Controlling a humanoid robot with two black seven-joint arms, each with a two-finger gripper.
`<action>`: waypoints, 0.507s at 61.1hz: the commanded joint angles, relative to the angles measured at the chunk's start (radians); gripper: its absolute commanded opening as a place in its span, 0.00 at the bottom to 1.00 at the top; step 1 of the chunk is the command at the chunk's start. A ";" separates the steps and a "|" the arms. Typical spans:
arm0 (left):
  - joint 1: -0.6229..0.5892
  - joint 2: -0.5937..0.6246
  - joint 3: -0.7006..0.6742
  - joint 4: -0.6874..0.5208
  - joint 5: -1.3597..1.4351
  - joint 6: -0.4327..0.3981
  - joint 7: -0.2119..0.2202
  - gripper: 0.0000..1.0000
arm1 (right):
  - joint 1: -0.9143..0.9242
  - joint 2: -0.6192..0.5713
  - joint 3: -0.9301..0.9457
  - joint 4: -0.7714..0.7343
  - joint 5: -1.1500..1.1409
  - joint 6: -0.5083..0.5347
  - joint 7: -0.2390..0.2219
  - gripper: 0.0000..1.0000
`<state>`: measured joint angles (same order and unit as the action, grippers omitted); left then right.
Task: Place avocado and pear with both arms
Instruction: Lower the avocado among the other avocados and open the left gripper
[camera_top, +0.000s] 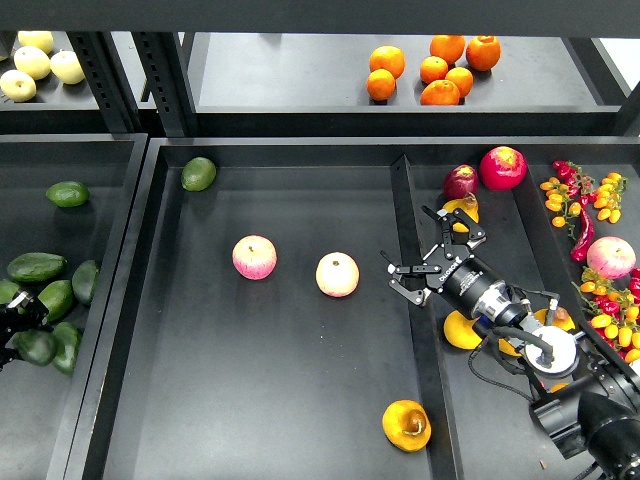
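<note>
The pear (406, 425), golden yellow-orange with a brown patch, lies alone at the front right of the middle tray (300, 400). My right gripper (418, 252) is open and empty, hovering over the divider between the middle tray and the right bin, well behind the pear. Several dark green avocados lie in the left bin; the longest one (35, 267) is near its middle. My left gripper (14, 325) shows small and dark at the left edge among these avocados, next to one (36, 346). I cannot tell its jaw state or whether it holds anything.
Two pink-and-yellow apples (254, 257) (337, 274) sit mid-tray. A lighter green avocado (198, 173) lies in the tray's back left corner. The right bin holds red fruit and yellow fruit; peppers (584, 230) lie in a separate bin further right. Oranges (440, 72) are on the back shelf.
</note>
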<state>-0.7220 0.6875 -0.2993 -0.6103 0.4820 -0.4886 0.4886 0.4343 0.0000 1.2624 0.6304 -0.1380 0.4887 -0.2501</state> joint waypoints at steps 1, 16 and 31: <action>0.009 -0.002 0.002 0.006 0.001 0.000 0.000 0.47 | 0.000 0.000 0.000 0.000 0.000 0.000 0.000 1.00; 0.015 -0.003 0.003 0.007 0.001 0.000 0.000 0.48 | 0.000 0.000 -0.001 0.000 0.000 0.000 0.000 1.00; 0.021 -0.005 0.006 0.006 0.001 0.000 0.000 0.51 | 0.000 0.000 -0.003 0.000 0.000 0.000 0.000 1.00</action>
<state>-0.7029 0.6844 -0.2932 -0.6028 0.4832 -0.4887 0.4886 0.4341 0.0000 1.2603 0.6304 -0.1381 0.4887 -0.2501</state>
